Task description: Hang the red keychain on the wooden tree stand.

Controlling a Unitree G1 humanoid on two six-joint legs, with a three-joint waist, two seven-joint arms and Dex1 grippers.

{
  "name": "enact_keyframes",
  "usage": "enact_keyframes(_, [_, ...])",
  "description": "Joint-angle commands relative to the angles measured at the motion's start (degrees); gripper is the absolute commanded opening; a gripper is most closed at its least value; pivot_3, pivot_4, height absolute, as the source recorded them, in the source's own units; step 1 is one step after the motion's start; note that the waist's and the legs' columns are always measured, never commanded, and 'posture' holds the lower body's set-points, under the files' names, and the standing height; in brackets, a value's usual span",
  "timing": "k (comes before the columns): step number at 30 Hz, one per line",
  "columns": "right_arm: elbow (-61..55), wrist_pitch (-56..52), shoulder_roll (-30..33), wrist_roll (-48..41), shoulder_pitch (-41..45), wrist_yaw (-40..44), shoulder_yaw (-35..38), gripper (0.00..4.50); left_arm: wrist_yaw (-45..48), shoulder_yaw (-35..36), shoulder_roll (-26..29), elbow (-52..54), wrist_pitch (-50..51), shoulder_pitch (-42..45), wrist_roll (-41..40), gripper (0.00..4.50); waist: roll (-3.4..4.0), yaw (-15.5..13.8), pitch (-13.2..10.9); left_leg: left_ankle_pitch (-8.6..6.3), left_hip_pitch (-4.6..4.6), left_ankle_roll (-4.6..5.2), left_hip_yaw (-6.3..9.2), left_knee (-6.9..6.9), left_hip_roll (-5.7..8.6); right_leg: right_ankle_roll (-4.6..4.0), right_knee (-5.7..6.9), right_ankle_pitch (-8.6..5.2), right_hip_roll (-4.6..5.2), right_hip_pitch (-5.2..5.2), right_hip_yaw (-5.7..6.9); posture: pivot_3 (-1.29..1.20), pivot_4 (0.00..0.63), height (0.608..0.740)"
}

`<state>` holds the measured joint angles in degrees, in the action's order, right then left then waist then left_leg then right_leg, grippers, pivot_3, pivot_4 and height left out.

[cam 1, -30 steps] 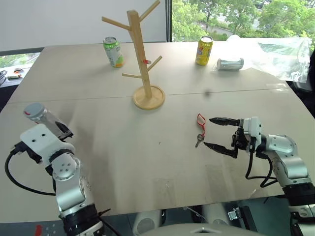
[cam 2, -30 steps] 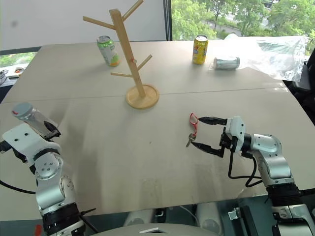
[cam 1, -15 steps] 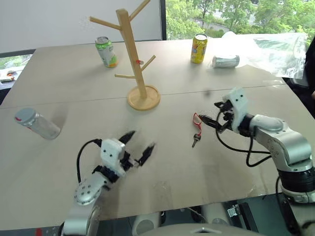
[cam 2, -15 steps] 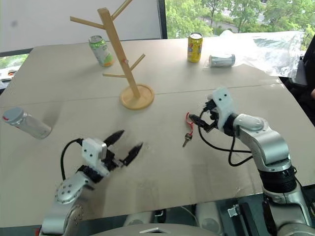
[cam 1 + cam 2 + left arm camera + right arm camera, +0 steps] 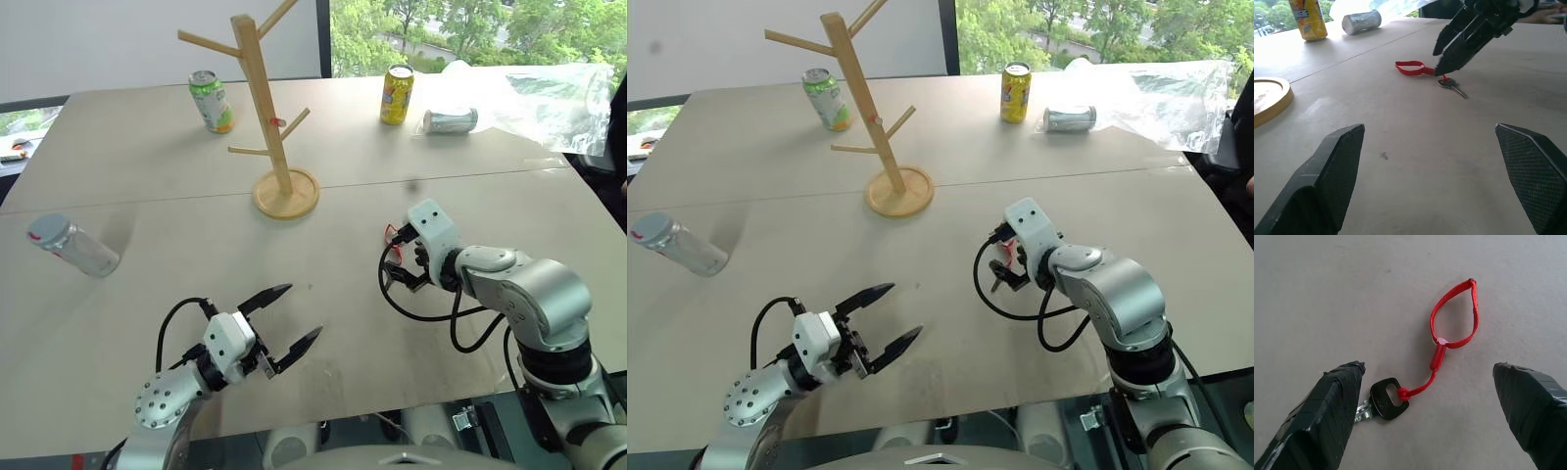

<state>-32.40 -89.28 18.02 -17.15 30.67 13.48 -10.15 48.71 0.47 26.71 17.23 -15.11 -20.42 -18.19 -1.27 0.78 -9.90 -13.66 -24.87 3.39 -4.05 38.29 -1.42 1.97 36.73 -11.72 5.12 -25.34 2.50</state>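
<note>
The red keychain (image 5: 1454,316) lies flat on the table, a thin red cord loop tied to a small dark key (image 5: 1386,400). My right gripper (image 5: 1426,366) points down over it, open, one finger on each side, touching nothing. From the head camera the keychain (image 5: 392,234) is partly hidden behind that gripper (image 5: 396,259). The wooden tree stand (image 5: 261,98) stands upright at the back left of the keychain, on its round base (image 5: 286,194). My left gripper (image 5: 304,310) is open and holds nothing near the front edge, aimed towards the keychain (image 5: 1410,67).
Behind the stand are a green can (image 5: 211,101) and a yellow can (image 5: 396,95), both upright. Beside a clear plastic bag (image 5: 549,93) lies a silver can (image 5: 449,120). At the left, a grey jar (image 5: 73,245) with a red-rimmed lid stands upright.
My left arm has swung in from the left edge to the front middle, its gripper now level. The right gripper has turned from level to pointing down and shifted left over the keychain.
</note>
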Motion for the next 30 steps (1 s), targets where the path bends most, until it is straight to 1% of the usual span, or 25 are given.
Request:
enact_keyframes(1, [0.58,3.14,-1.63,0.89,0.18,-1.22,2.03,4.5,0.06,-0.74,-0.19,0.46,-1.76,0.06,0.23,4.43,0.0,0.01,0.0,0.0,0.0,0.0,0.0,0.0,0.0,0.01,0.0,0.0,-0.01,0.0,0.0,0.0,0.15,0.74])
enact_keyframes(7, [3.79,4.85,-5.11,1.4,0.38,-2.53,2.59,4.5,-1.07,-2.0,-1.02,0.22,-2.3,0.2,1.43,4.43,0.0,0.03,0.0,0.01,0.02,0.0,-0.02,0.0,-0.02,0.06,0.03,0.02,-0.09,0.01,-0.02,0.0,0.15,0.74])
enact_keyframes(14, [6.13,3.84,-6.94,0.8,0.09,-2.51,3.73,4.5,-2.31,-2.14,-1.27,0.34,-2.18,0.22,2.13,4.43,0.0,0.05,0.0,0.01,0.04,0.0,-0.02,0.0,-0.05,0.18,0.04,0.1,-0.12,0.01,-0.03,0.0,0.15,0.74])
enact_keyframes(15, [6.53,3.38,-7.12,0.76,0.16,-2.54,3.88,3.98,-2.48,-2.11,-1.33,0.2,-2.19,0.47,2.22,4.5,0.0,0.05,0.0,0.01,0.03,0.0,-0.02,0.0,-0.05,0.19,0.04,0.1,-0.13,0.01,-0.03,0.0,0.15,0.74])
enact_keyframes(16, [6.65,3.08,-7.3,0.64,0.09,-2.51,4.01,3.7,-2.64,-2.08,-1.39,0.09,-2.16,0.67,2.31,4.5,0.0,0.03,0.0,0.01,0.03,0.0,-0.02,0.0,-0.05,0.18,0.04,0.1,-0.13,0.01,-0.03,0.0,0.15,0.74])
enact_keyframes(17, [6.74,2.81,-7.54,0.45,0.04,-2.4,4.24,3.12,-2.81,-2.06,-1.45,0.05,-2.05,0.89,2.34,4.5,-0.01,0.03,0.01,0.01,0.03,0.0,-0.02,0.01,-0.05,0.19,0.04,0.1,-0.13,0.01,-0.03,0.0,0.15,0.74])
enact_keyframes(18, [6.91,2.34,-8.16,0.16,-0.02,-2.27,4.87,2.78,-2.97,-2.06,-1.48,0.1,-1.85,1.13,2.32,4.5,-0.01,0.04,0.01,0.01,0.04,0.0,-0.02,0.01,-0.05,0.18,0.04,0.1,-0.13,0.02,-0.03,0.0,0.15,0.74])
enact_keyframes(19, [6.89,1.99,-8.58,-0.05,-0.1,-2.18,5.34,2.36,-3.11,-2.09,-1.48,0.23,-1.67,1.26,2.34,4.5,-0.01,0.06,0.01,0.01,0.04,0.0,-0.02,0.01,-0.05,0.19,0.04,0.1,-0.13,0.02,-0.03,0.0,0.15,0.74])
enact_keyframes(22, [6.8,1.59,-8.87,-0.17,-0.09,-2.09,5.71,0.82,-3.39,-2.13,-1.41,0.45,-1.36,1.58,2.28,4.5,0.0,0.15,0.01,0.01,0.05,0.0,-0.02,0.0,-0.07,0.2,0.04,0.11,-0.16,0.01,-0.03,0.0,0.15,0.74])
enact_keyframes(23, [6.78,1.61,-8.84,-0.21,-0.05,-2.01,5.71,0.41,-3.5,-2.1,-1.39,0.48,-1.15,1.79,2.22,4.5,0.0,0.16,0.01,0.01,0.04,0.0,-0.02,0.0,-0.08,0.21,0.04,0.11,-0.16,0.01,-0.03,0.0,0.15,0.74])
enact_keyframes(24, [6.69,1.66,-8.8,-0.26,-0.04,-1.95,5.69,0.11,-3.7,-2.02,-1.39,0.62,-0.81,2.07,2.14,4.5,0.0,0.16,0.01,0.01,0.05,0.0,-0.02,0.0,-0.08,0.22,0.04,0.12,-0.17,0.01,-0.04,0.0,0.15,0.74])
enact_keyframes(26, [6.58,2.1,-8.51,-0.31,-0.01,-1.84,5.56,0.11,-4.33,-1.86,-1.6,0.94,0.04,2.8,1.85,4.5,0.0,0.15,0.01,0.01,0.04,0.0,-0.02,0.0,-0.08,0.22,0.04,0.12,-0.16,0.01,-0.04,0.0,0.15,0.74])
enact_keyframes(27, [6.33,3.94,-7.91,-0.28,-0.15,-1.47,5.07,0.11,-4.81,-1.74,-1.67,1.28,0.65,3.16,1.71,4.5,0.0,0.14,0.01,0.01,0.04,0.0,-0.02,0.01,-0.08,0.23,0.04,0.12,-0.16,0.02,-0.04,0.0,0.15,0.74])
enact_keyframes(30, [4.4,13.96,-7.88,-0.62,-0.33,0.39,5.9,0.11,-7.62,0.04,-1.88,3.5,4.47,4.82,-0.09,4.5,0.0,0.09,0.0,0.01,0.04,0.0,-0.02,0.01,-0.07,0.23,0.04,0.13,-0.16,0.02,-0.04,0.0,0.15,0.74])
